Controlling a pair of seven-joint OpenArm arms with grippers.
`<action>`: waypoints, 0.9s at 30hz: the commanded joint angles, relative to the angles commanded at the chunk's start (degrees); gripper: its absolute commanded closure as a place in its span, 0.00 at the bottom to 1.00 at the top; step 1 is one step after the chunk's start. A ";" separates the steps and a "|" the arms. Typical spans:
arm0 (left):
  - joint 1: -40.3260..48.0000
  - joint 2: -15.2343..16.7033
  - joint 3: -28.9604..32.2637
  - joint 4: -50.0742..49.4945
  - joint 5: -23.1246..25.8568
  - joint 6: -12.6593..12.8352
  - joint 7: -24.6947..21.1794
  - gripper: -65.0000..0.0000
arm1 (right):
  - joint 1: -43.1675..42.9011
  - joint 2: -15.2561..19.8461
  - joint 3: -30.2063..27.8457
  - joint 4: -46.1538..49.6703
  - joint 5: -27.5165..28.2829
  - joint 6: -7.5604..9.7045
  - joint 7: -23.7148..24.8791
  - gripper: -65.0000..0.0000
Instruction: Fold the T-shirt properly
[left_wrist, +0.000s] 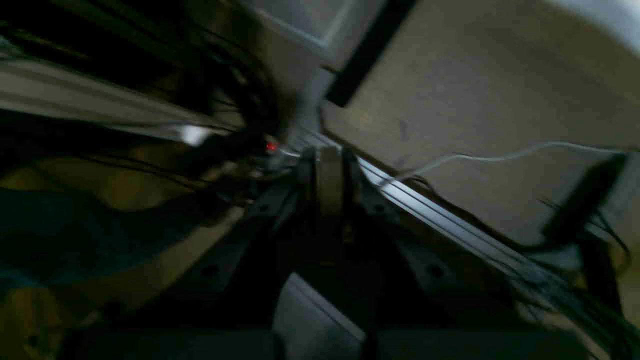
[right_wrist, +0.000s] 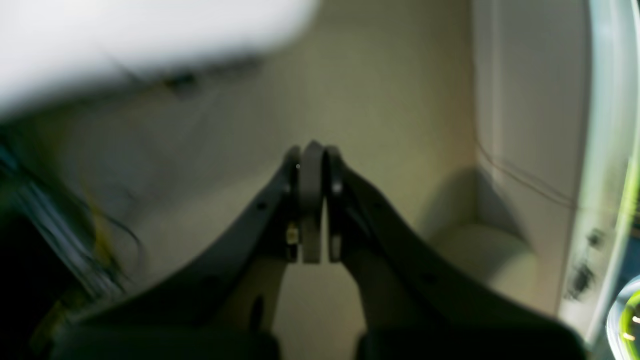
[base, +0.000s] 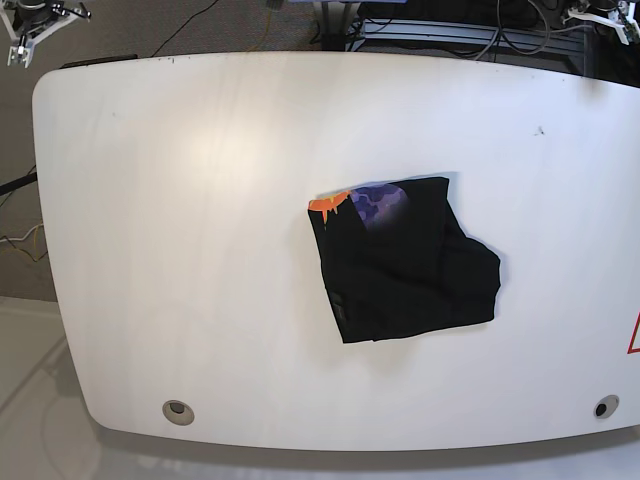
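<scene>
Apparently no T-shirt beyond either gripper.

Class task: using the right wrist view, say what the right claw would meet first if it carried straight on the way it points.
Probably only bare floor: the shut right claw points at a blurred, plain pale surface. Nothing shows in its line, though depth is unclear.

A white table (base: 200, 200) with rounded corners fills the base view, glare on its left half. Two round grommets (base: 178, 410) sit near its front corners. Beyond its far edge lie brown carpet (base: 130, 30) and dark cables (base: 480, 30). Pale floor (base: 30, 400) shows at left.
</scene>
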 joint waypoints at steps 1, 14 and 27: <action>-0.09 0.26 0.00 -1.32 1.05 0.00 -1.14 1.00 | 1.14 -0.44 0.09 -3.25 -2.29 1.14 1.23 1.00; -2.81 -0.09 0.00 -18.29 17.67 0.00 -12.40 1.00 | 11.43 -0.26 0.09 -46.15 -20.92 7.38 19.78 1.00; -3.08 -8.44 0.00 -52.40 40.44 12.88 -27.34 1.00 | 23.82 5.71 -0.44 -85.01 -29.36 6.95 39.65 1.00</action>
